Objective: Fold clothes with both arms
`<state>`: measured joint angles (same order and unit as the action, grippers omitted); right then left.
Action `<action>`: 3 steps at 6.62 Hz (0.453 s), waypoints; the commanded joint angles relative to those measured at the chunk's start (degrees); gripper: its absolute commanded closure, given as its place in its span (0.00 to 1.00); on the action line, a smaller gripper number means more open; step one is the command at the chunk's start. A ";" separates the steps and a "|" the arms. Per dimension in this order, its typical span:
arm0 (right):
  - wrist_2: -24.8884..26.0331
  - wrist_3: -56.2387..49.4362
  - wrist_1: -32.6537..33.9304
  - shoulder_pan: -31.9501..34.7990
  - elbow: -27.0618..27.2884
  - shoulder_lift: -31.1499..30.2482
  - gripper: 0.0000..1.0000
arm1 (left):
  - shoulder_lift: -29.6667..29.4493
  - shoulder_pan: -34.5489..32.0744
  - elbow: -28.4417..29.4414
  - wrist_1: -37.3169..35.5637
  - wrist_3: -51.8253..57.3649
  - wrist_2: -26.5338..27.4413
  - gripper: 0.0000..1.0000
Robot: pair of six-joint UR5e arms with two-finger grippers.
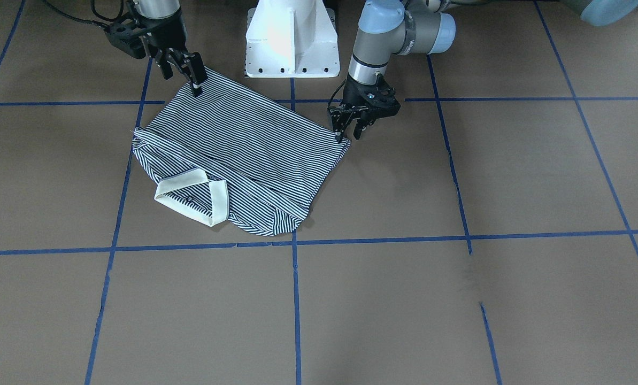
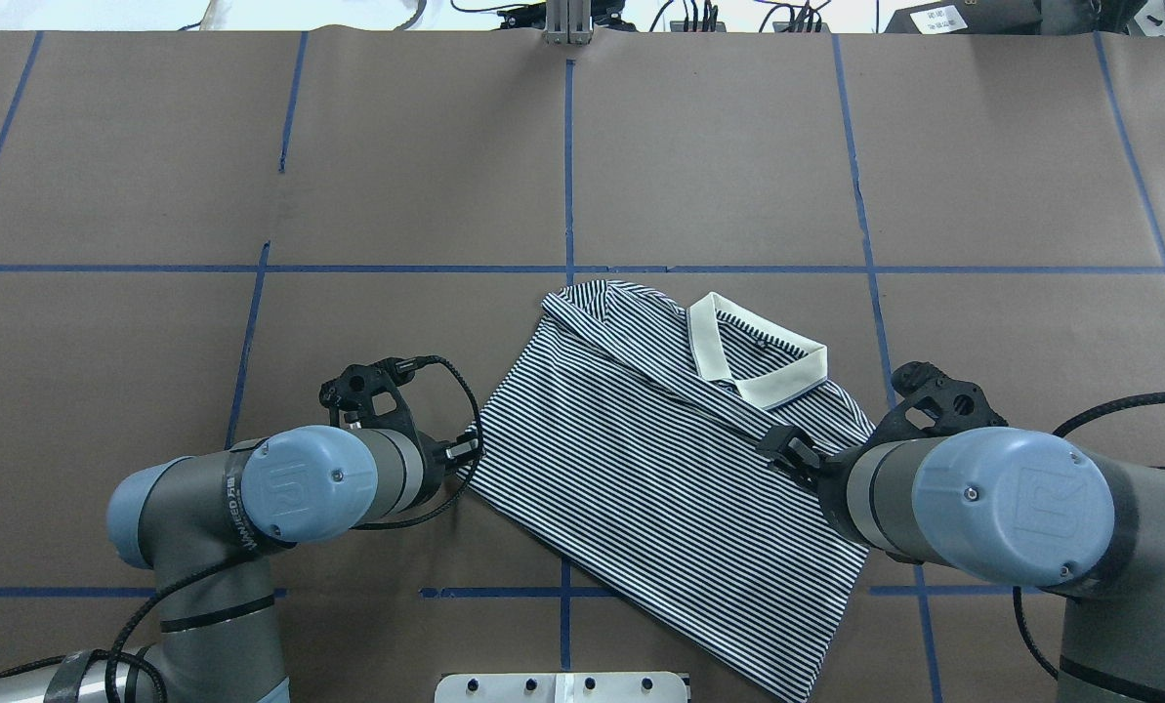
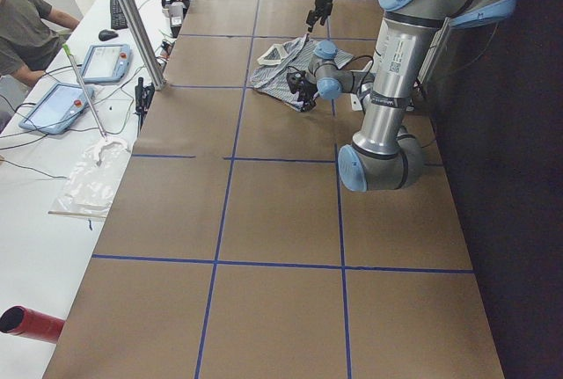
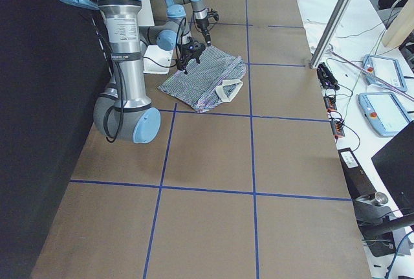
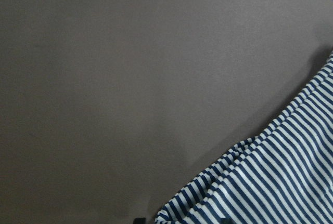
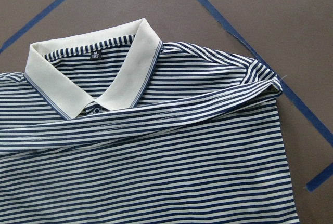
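The striped polo shirt point(image 1: 244, 144) lies flat on the brown table point(image 1: 458, 176), its sides folded in and its white collar point(image 1: 190, 195) on the far side from the robot. It also shows in the overhead view point(image 2: 641, 459). My left gripper point(image 1: 349, 135) is open, low over the shirt's hem corner; its wrist view shows that striped corner point(image 5: 281, 182) between the fingertips. My right gripper point(image 1: 182, 80) is open over the opposite hem corner, hovering above the cloth. Its wrist view shows the collar point(image 6: 104, 73) and a folded sleeve.
The white pedestal base point(image 1: 291, 40) stands just behind the shirt. Blue tape lines point(image 1: 296, 299) grid the table. In the exterior left view a person point(image 3: 26, 27) sits at a side bench with tablets point(image 3: 106, 62) and a red cylinder point(image 3: 31, 322).
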<state>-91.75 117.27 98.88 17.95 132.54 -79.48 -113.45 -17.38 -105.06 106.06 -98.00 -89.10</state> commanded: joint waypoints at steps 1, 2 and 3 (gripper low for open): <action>0.00 -0.12 0.00 0.33 -0.44 0.29 0.00 | -0.02 0.24 1.26 -0.07 0.09 0.24 0.51; -0.09 -0.12 0.00 0.33 -0.62 0.20 0.00 | -0.11 0.24 1.18 -0.07 0.17 0.24 0.58; -0.09 -0.03 0.00 0.33 -0.62 0.20 0.00 | -0.11 0.06 1.18 -0.07 0.17 0.24 0.83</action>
<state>-91.82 117.18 98.88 18.26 132.00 -79.27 -113.52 -17.19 -103.97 106.00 -97.86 -88.87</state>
